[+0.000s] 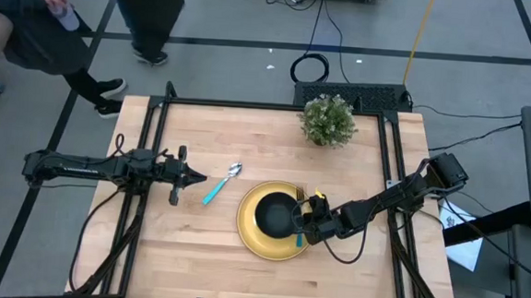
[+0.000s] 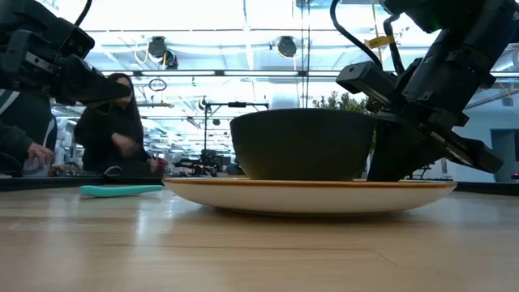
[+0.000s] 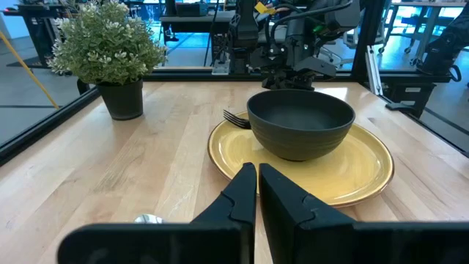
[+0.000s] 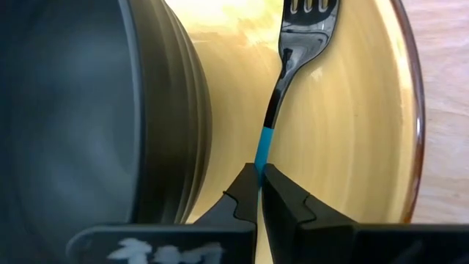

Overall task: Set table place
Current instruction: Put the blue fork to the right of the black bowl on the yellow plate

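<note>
A yellow plate (image 1: 253, 239) lies right of the table's middle with a black bowl (image 1: 274, 213) standing on it. The fork (image 4: 293, 59) lies on the plate's right part beside the bowl. Its tines (image 3: 236, 117) point toward the far edge, at the plate's rim. My right gripper (image 1: 305, 227) is over that side of the plate, shut on the fork. The spoon (image 1: 219, 185) lies flat on the wood left of the plate. My left gripper (image 3: 258, 174) is shut on nothing, just left of the spoon, pointing level toward the plate. My right gripper pinches the fork's turquoise handle (image 4: 264, 150) between its two fingertips, just behind the metal neck. The fingers slant down from the table's right side. The fork runs on past them over the plate; whether it rests there or is lifted, I cannot tell.
A small green potted plant (image 1: 328, 120) stands at the table's far edge, right of middle. People (image 1: 34, 15) stand beyond the far left corner. Bare wood (image 1: 194, 265) stretches along the near edge and between plate and plant.
</note>
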